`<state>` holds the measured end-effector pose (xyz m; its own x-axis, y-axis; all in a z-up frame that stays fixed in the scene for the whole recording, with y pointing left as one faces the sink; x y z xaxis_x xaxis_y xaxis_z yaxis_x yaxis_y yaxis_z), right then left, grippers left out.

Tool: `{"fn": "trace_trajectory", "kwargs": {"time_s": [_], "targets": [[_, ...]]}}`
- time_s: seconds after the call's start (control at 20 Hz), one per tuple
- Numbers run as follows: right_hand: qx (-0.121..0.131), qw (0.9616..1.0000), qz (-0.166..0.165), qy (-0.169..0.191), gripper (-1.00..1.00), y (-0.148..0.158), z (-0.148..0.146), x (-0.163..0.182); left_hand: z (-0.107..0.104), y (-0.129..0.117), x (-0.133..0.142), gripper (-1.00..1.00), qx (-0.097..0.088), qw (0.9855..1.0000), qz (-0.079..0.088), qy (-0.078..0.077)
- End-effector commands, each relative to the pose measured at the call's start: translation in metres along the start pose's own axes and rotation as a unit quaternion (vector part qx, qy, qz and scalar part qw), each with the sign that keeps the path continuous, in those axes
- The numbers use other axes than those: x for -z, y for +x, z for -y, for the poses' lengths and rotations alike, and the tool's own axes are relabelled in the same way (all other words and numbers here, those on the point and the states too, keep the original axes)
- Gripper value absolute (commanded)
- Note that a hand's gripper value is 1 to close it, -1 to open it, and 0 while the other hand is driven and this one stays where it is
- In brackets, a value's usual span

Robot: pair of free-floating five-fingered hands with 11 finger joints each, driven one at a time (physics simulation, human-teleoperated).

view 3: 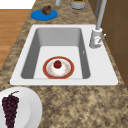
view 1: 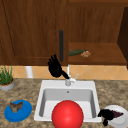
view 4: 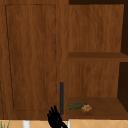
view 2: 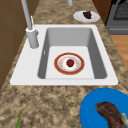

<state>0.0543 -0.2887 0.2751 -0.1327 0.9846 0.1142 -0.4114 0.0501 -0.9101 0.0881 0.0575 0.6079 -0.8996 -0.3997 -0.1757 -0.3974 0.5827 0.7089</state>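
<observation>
The left hand (view 1: 54, 67) hovers with its fingers spread wide and upright, holding nothing, just below the dark vertical cabinet handle (view 1: 61, 45) and at about ten o'clock from the faucet (view 1: 68, 79); in the upper view the same hand (view 4: 54, 117) sits at six o'clock, just under the handle (view 4: 61, 98). The right hand (view 1: 106, 115) is at about four o'clock from the sink (view 1: 43, 86), its fingers clear of the white plate (view 1: 121, 117) that carries dark grapes (view 1: 116, 114). On the open cabinet shelf, at two o'clock from the left hand, lie a green vegetable (view 1: 76, 52) and a brown lump (view 1: 85, 54). A red ball (view 1: 67, 114) blocks the front view of the sink.
</observation>
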Motion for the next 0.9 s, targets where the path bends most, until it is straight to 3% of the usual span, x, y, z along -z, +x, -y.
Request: {"fn": "trace_trajectory", "kwargs": {"time_s": [0.0, 0.4, 0.55, 0.65, 0.7, 0.75, 0.85], "targets": [[0.0, 1.0, 0.0, 0.0, 0.0, 0.0, 0.0, 0.0, 0.0036, 0.0016, -0.0001, -1.0, 0.053, 0.9977, -0.009, 0.042], [0.0, 1.0, 0.0, 0.0, 0.0, 0.0, 0.0, 0.0, 0.01, 0.004, -0.0006, -1.0, 0.113, 0.9916, -0.015, 0.06], [0.0, 1.0, 0.0, 0.0, 0.0, 0.0, 0.0, 0.0, 0.0079, 0.0036, -0.0004, -1.0, 0.111, 0.9899, -0.04, 0.079], [0.0, 1.0, 0.0, 0.0, 0.0, 0.0, 0.0, 0.0, 0.0068, 0.0056, -0.0006, -1.0, 0.099, 0.9912, -0.048, 0.073], [0.0, 1.0, 0.0, 0.0, 0.0, 0.0, 0.0, 0.0, 0.0051, 0.0048, 0.0013, -1.0, 0.084, 0.9949, -0.017, 0.053], [0.0, 1.0, 0.0, 0.0, 0.0, 0.0, 0.0, 0.0, 0.0082, 0.0047, 0.001, -1.0, 0.087, 0.9959, -0.005, 0.025], [0.0, 1.0, 0.0, 0.0, 0.0, 0.0, 0.0, 0.0, 0.0086, 0.0012, 0.0007, -1.0, 0.085, 0.996, -0.007, 0.027]]}}
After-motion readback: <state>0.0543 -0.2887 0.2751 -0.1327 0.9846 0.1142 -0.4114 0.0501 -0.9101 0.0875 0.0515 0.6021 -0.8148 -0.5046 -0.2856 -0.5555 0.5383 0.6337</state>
